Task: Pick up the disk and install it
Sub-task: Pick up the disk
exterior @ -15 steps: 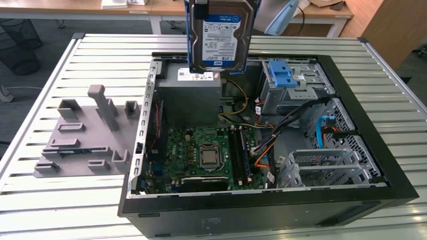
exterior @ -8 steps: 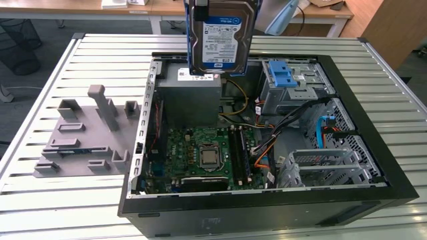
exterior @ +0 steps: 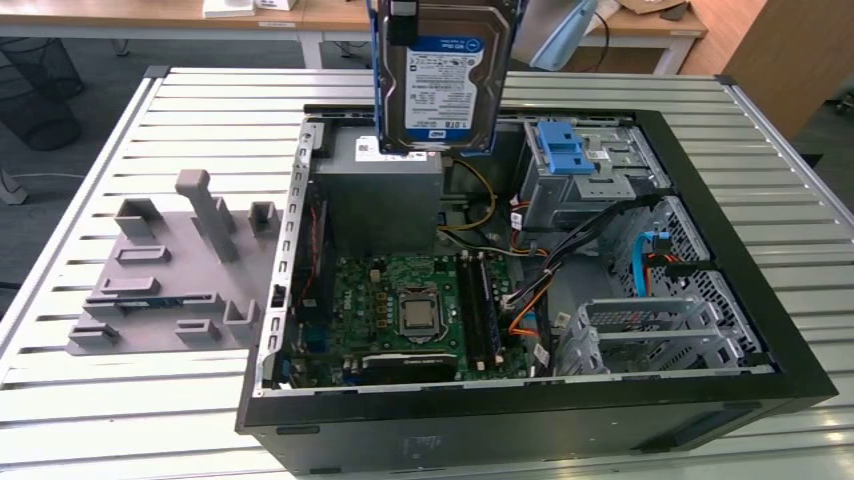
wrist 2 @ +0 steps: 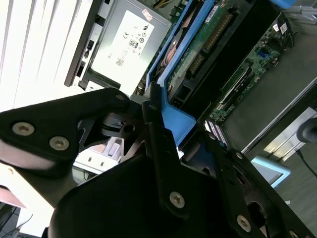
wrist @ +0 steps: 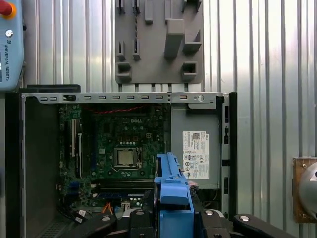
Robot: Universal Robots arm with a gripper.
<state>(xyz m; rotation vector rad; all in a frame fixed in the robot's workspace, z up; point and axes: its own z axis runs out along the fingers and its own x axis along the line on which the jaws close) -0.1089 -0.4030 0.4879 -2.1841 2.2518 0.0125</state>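
Above the open black metal computer case, over its big grey metal box with the white sticker, hangs the disk, a flat silver-grey hard drive with a white-and-blue label and a bright blue plastic frame! It stands on end, long axis pointing down into the case, directly beneath the gripper, whose black fingers look clamped on the blue frame's upper end. It is not seated in the case yet.
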